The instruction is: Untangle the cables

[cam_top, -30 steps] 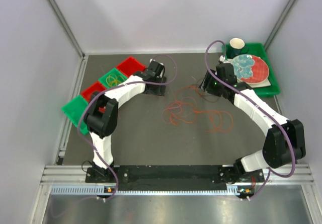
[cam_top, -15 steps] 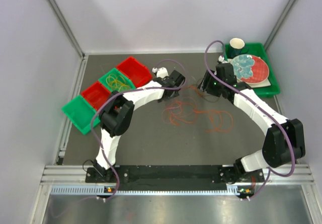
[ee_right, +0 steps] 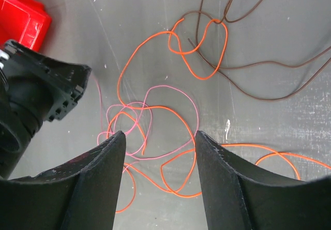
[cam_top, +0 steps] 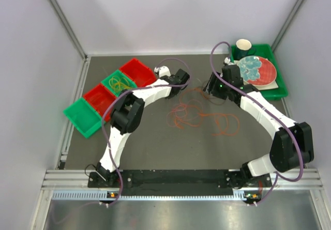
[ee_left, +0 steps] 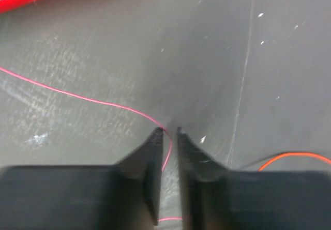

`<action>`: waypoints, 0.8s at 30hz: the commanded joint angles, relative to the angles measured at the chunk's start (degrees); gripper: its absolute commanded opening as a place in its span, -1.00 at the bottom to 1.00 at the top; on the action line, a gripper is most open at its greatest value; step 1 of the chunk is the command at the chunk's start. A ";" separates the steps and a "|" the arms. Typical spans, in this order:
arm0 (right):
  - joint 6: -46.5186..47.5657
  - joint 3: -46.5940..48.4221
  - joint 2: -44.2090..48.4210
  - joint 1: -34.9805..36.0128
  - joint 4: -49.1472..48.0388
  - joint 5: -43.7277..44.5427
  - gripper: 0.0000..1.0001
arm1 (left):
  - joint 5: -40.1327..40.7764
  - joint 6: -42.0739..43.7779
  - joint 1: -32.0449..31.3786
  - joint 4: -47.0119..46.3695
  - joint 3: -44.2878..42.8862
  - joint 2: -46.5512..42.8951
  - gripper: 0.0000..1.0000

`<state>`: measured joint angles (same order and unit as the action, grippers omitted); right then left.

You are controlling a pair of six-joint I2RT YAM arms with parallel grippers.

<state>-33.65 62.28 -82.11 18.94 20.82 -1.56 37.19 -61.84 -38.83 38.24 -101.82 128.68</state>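
The cables (cam_top: 191, 111) lie tangled mid-table: orange, pink-red and dark brown cords. My left gripper (cam_top: 182, 80) is down at the tangle's far left edge. In the left wrist view its fingertips (ee_left: 170, 131) stand a narrow gap apart, with a pink cable (ee_left: 77, 95) running into that gap; the cable is thinner than the gap. An orange cable (ee_left: 295, 155) lies to the right. My right gripper (cam_top: 211, 88) hovers open (ee_right: 160, 137) over pink (ee_right: 170, 87) and orange loops (ee_right: 199, 78), with a brown cable (ee_right: 269, 99) beyond. Nothing is between its fingers.
A row of red and green bins (cam_top: 138, 71) stands at the back left; one green bin holds a yellow cable (cam_top: 120, 82). A green tray (cam_top: 276, 90) with a red plate (cam_top: 265, 71) and a cup (cam_top: 243, 46) sits at the back right. Walls close the table's sides.
My left arm swung right from the bins to the tangle's edge, and its jaws narrowed around the pink cable. The right arm and the cables stayed where they were.
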 commanded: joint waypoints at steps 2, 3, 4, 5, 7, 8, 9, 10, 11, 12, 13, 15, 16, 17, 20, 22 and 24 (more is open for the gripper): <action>0.08 -0.49 3.09 -0.31 -0.69 0.86 0.11 | 0.25 2.43 0.77 1.05 -3.12 0.08 -1.00; 0.07 -0.49 3.09 -0.39 -0.69 0.95 0.11 | 0.08 2.69 0.86 1.05 -3.12 -0.53 -1.00; -0.01 -0.49 3.09 -0.39 -0.60 1.03 0.11 | 0.16 3.65 0.86 1.05 -3.12 -1.15 -1.00; -0.01 -0.49 3.27 -0.31 -0.69 1.12 0.11 | 0.08 4.27 0.86 0.96 -3.12 -2.81 -1.00; -0.01 -0.58 3.44 -0.31 -0.60 1.30 0.11 | -0.27 7.68 0.86 0.09 -3.12 -5.10 -1.00; -0.01 -0.67 3.36 -0.31 -0.60 1.39 0.11 | -0.80 8.92 0.86 -1.31 -3.03 -7.98 -1.00; -0.19 -0.67 3.27 -0.31 -0.69 1.39 0.11 | -1.50 10.41 0.86 -2.63 -2.86 -9.57 -1.00; -0.19 -0.76 3.35 -0.31 -0.87 1.39 0.11 | -2.29 14.26 0.86 -3.77 -2.77 -11.24 -1.00; -0.28 -0.76 3.27 -0.31 -0.95 1.30 0.11 | -3.17 15.51 0.86 -5.26 -2.86 -14.39 -1.00; -0.36 -0.76 3.09 -0.31 -1.04 1.21 0.11 | -3.87 18.14 0.86 -6.06 -2.86 -15.99 -1.00; -0.28 -0.84 3.00 -0.31 -1.22 1.21 0.11 | -4.49 19.12 0.86 -6.77 -3.03 -17.57 -1.00; -0.54 -0.76 2.66 -0.31 -1.22 0.86 0.13 | -6.59 21.57 0.86 -8.43 -3.47 -21.79 -1.00; -0.71 -0.84 2.39 -0.39 -1.22 0.69 0.14 | -7.39 22.29 0.86 -8.70 -4.34 -23.03 -1.00; -0.72 -0.76 2.21 -0.31 -1.22 0.25 0.15 | -8.09 22.82 1.03 -8.62 -5.13 -24.95 -1.00; -0.98 -0.67 1.43 -0.13 -1.57 -0.98 0.18 | -11.43 24.84 1.21 -8.09 -9.18 -28.30 -1.00; -0.98 -0.32 0.99 0.48 -1.48 -1.25 0.18 | -14.67 26.51 1.47 -7.92 -13.02 -29.36 -1.00; -0.81 0.29 -0.16 2.32 -1.22 -1.08 0.19 | -16.70 28.00 1.48 -7.48 -16.46 -30.16 -1.00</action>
<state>-34.15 61.39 -81.08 19.14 20.93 -1.89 26.46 -39.03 -37.85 32.05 -111.90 101.25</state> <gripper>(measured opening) 0.590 0.009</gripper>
